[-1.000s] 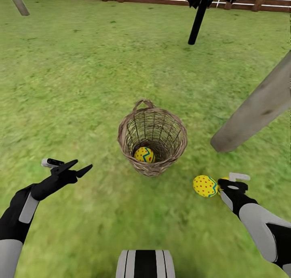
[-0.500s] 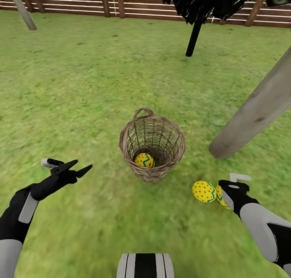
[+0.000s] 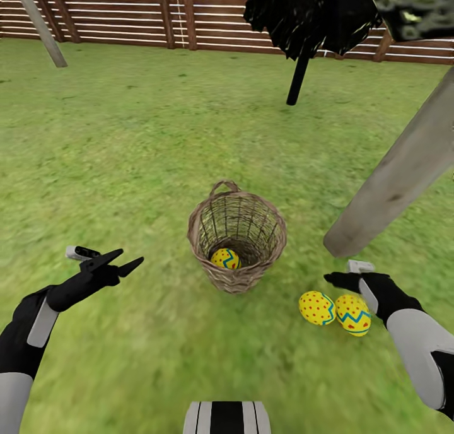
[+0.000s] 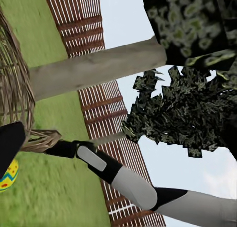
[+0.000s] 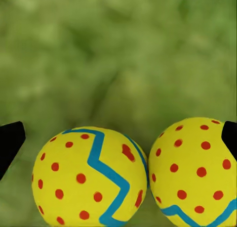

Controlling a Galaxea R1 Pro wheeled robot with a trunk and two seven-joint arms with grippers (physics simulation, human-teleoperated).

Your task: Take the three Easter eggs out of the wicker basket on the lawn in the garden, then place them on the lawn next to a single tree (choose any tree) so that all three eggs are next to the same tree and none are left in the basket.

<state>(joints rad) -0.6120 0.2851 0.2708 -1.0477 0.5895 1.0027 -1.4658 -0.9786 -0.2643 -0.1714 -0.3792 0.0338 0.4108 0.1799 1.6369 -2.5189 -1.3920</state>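
Overhead, third egg (image 3: pixel 225 258) inside basket (image 3: pixel 237 233)

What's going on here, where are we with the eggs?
Two Easter eggs lie side by side on the lawn, close to the base of the leaning pale tree trunk. The right pincer hangs open just above them and holds nothing. One egg is left in the bottom of the wicker basket. The left pincer is open and empty, off to the basket's side. So one egg is left to move.
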